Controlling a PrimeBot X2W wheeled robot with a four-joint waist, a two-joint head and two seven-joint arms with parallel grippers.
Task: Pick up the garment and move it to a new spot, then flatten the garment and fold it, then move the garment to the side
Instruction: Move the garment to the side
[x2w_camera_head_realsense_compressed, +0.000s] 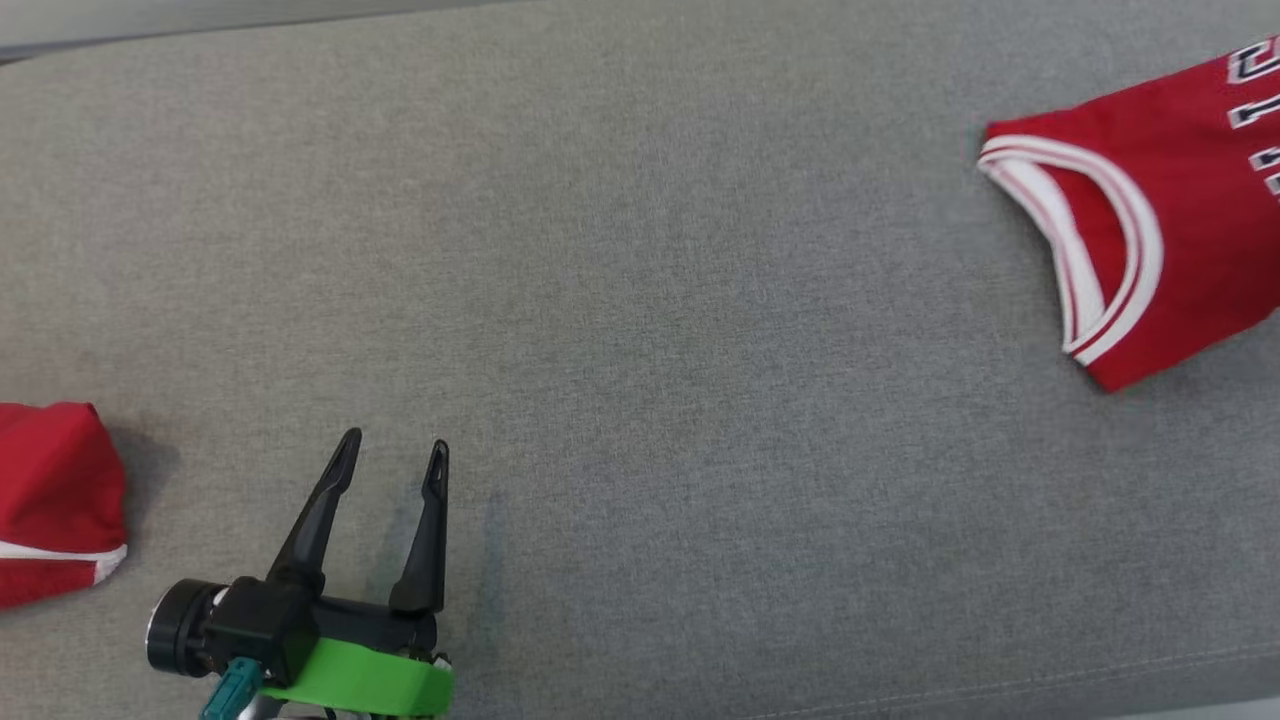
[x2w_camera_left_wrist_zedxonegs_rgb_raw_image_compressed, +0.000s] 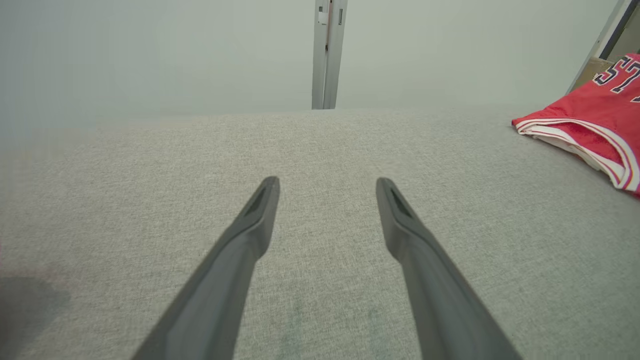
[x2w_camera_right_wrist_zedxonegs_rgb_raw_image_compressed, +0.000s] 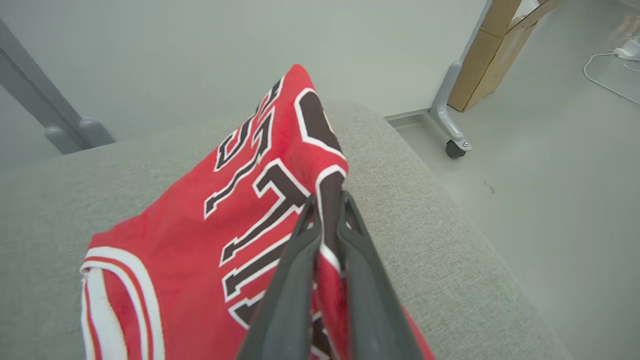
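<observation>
jersey (x2w_camera_head_realsense_compressed: 1150, 200) running off the right edge in head view, lettering getting clipped; same cropping happening in left wrist view; red cloth (x2w_camera_head_realsense_compressed: 50, 500) at the left edge being cut off, can't tell what it is; right end effector (x2w_camera_right_wrist_zedxonegs_rgb_raw_image_compressed: 328, 200) covering part of the lettering, jersey's lower part running off the bottom; left end effector (x2w_camera_head_realsense_compressed: 395, 442) wrist being cropped at the bottom edge

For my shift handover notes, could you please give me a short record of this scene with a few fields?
surface: grey fabric cushion
red jersey: lettered, at the cushion's right end
right gripper: shut on a raised fold of the jersey
left gripper: open, empty, over bare cushion
other cloth: red with a white stripe, at head view's left edge
</observation>
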